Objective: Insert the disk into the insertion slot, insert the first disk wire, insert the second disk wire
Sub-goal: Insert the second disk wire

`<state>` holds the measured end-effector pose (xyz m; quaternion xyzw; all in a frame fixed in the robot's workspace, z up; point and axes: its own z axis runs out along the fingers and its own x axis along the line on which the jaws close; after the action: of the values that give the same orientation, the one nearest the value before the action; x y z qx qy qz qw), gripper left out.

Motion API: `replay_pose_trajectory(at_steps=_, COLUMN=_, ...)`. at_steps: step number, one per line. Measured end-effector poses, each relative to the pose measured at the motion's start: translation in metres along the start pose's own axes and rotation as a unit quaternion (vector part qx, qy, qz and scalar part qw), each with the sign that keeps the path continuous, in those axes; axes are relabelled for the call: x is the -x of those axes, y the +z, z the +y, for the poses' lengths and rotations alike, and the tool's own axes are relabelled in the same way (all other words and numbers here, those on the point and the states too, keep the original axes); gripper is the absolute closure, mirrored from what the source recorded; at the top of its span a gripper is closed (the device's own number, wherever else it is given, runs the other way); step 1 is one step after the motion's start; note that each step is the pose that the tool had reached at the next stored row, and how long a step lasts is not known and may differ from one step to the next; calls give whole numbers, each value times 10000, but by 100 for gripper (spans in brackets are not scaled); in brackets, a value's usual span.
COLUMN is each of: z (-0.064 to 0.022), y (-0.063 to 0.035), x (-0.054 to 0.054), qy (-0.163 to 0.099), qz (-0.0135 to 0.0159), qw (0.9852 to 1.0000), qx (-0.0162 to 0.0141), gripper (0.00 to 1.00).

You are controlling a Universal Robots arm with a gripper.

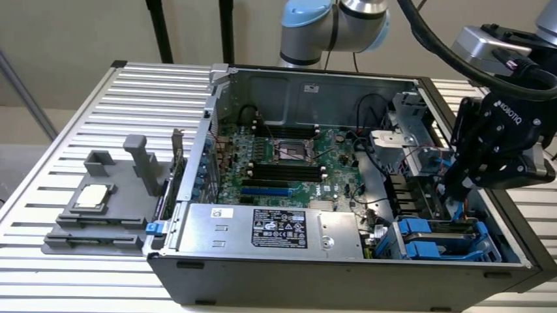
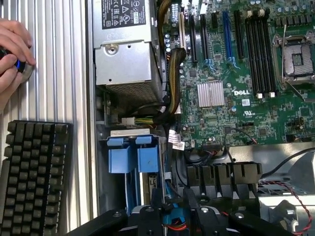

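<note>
2 blue tabs (image 2: 133,155) top the slot (image 1: 448,228) at the case's (image 1: 348,287) near right corner, where the disk (image 1: 432,244) sits in its blue carrier. Along the same near wall lies the supply box (image 1: 270,228) with a black label. Outside that wall, a keyboard (image 2: 29,177) and a person's hand (image 2: 12,49) rest on the table (image 1: 52,274). Just over the slot's far end hangs the gripper (image 1: 454,190), its fingers (image 2: 156,209) part open around a blue plug (image 2: 171,220). Near the table's left edge in the exterior view stands a grey fixture (image 1: 104,208). Farther in, the board (image 1: 287,176) carries 1 silver socket (image 1: 291,151).
</note>
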<state>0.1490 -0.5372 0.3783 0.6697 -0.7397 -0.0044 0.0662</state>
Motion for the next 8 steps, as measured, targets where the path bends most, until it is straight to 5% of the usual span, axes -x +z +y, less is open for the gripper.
replay_pose_trajectory(at_steps=4, z=-1, y=11, x=1, qy=4, qz=39, qw=10000, qx=-4, gripper=78)
replay_pose_trajectory(at_steps=8, z=-3, y=29, x=3, qy=12, qz=113, qw=9999, qx=-11, gripper=78)
